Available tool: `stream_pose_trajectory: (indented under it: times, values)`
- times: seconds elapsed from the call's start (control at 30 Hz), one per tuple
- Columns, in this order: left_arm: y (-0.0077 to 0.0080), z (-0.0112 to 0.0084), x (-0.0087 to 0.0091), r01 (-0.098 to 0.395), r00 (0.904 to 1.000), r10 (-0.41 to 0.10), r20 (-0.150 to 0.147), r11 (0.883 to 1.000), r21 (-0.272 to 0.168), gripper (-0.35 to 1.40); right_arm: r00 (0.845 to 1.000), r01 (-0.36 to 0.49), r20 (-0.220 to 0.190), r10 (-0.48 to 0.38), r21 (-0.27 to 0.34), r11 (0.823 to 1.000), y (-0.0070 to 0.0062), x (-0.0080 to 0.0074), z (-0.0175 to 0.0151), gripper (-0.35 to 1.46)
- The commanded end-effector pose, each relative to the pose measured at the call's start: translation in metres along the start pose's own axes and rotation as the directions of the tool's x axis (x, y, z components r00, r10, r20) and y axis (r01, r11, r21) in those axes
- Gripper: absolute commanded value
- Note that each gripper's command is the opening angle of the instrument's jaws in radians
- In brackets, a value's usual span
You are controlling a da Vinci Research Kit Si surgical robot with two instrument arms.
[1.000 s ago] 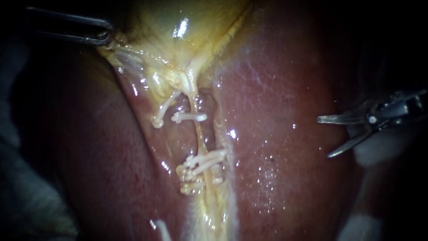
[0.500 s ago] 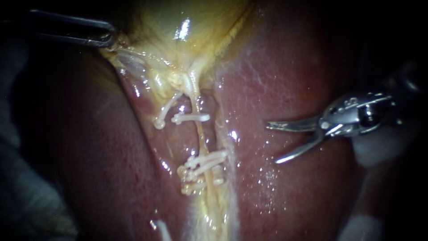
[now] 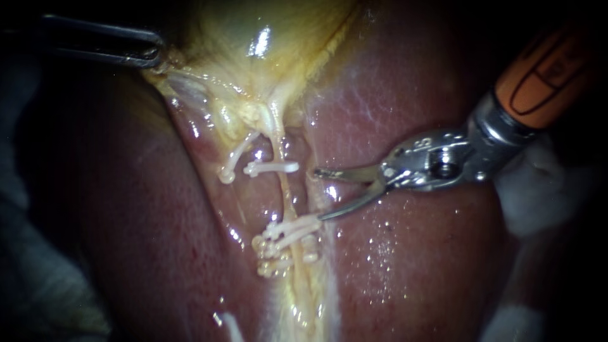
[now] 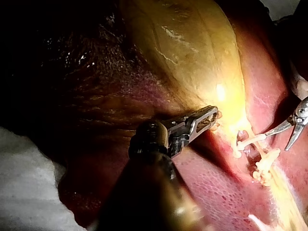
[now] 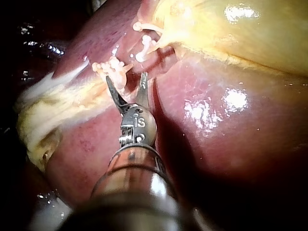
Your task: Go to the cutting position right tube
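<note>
Your right instrument [image 3: 317, 194], blades gaping, sat just right of the right tube [image 3: 285, 190]; you needed to straddle it between upper clip [image 3: 271, 167] and lower clips [image 3: 288, 231]. Your left instrument [image 3: 149, 54] gripped the gallbladder [image 3: 253, 38].

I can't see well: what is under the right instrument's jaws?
Shiny red liver and pale tissue beside the clipped tube. The right instrument's open jaws hide the spot directly beneath them, so touching cannot be told.
</note>
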Motion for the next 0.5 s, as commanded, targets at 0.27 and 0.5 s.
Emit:
stream_pose_trajectory:
  times: [0.27, 0.5]
  values:
    - [0.0001, 0.0, 0.0, 0.0, 1.0, 0.0, -0.001, 1.0, 0.001, -0.35, 1.0, -0.008, -0.003, 0.008, 0.017, 1.0, 0.0016, -0.0006, 0.0034, 1.4]
    - [0.0002, 0.0, 0.0, 0.001, 1.0, -0.001, -0.001, 1.0, 0.001, -0.35, 0.998, 0.0, -0.062, 0.002, 0.034, 0.999, 0.002, -0.0001, 0.0058, 1.42]
